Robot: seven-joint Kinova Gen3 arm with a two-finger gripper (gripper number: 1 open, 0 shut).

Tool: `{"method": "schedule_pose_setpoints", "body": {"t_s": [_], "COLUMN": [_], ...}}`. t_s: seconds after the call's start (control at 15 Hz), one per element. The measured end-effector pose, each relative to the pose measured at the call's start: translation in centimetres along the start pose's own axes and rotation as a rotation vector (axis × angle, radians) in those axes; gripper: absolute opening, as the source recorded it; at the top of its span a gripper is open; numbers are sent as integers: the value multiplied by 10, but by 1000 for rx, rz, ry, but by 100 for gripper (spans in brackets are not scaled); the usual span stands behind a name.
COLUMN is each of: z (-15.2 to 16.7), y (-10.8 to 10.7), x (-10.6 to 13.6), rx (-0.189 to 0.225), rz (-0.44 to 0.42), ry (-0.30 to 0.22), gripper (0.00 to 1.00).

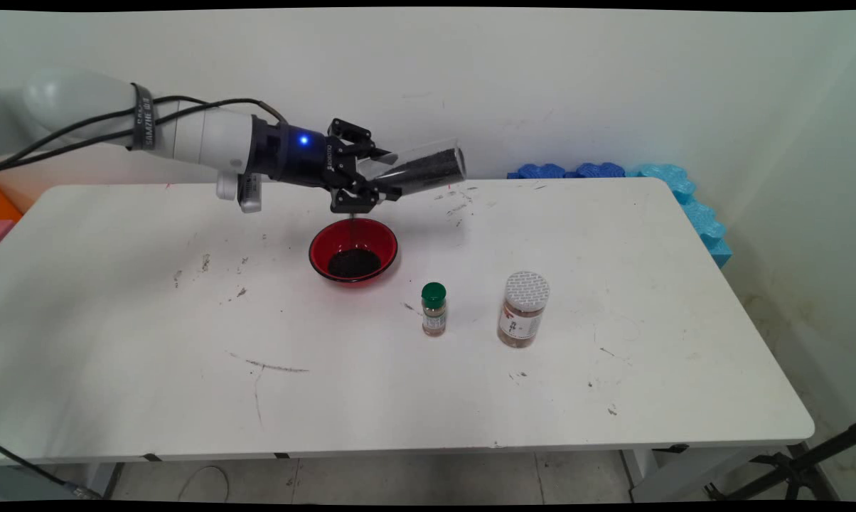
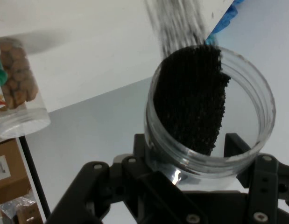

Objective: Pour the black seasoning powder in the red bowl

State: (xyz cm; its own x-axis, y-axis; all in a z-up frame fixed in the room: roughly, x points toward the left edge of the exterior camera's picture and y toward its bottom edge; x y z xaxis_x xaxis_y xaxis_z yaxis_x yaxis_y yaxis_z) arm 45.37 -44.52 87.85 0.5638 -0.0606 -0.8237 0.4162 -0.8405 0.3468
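Green-capped bottle [image 1: 434, 308] and white-lidded jar [image 1: 522, 309] stand nearest, in front of red bowl [image 1: 353, 249] on counter [image 1: 151, 370]. Pincer [image 1: 371, 174] above bowl, pinching tilted clear jar [image 1: 419, 169] of black granules.

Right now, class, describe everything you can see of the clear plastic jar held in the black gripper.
The clear plastic jar is a lidless, round, transparent cylinder with a ridged rim. It is partly filled with fine black grains. The black two-finger gripper clamps it on both sides, and nothing else touches it. It lies tipped nearly sideways in the air above the white table, just behind and above the red bowl, which holds a dark heap of similar grains. A thin stream of grains falls from it.
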Motion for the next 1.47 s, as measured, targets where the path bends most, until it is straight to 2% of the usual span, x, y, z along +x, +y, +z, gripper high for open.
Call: {"method": "schedule_pose_setpoints", "body": {"t_s": [1.47], "z": [-7], "y": [-1], "x": [4], "rx": [-24], "rz": [-19], "ry": [-9], "gripper": [0]}}
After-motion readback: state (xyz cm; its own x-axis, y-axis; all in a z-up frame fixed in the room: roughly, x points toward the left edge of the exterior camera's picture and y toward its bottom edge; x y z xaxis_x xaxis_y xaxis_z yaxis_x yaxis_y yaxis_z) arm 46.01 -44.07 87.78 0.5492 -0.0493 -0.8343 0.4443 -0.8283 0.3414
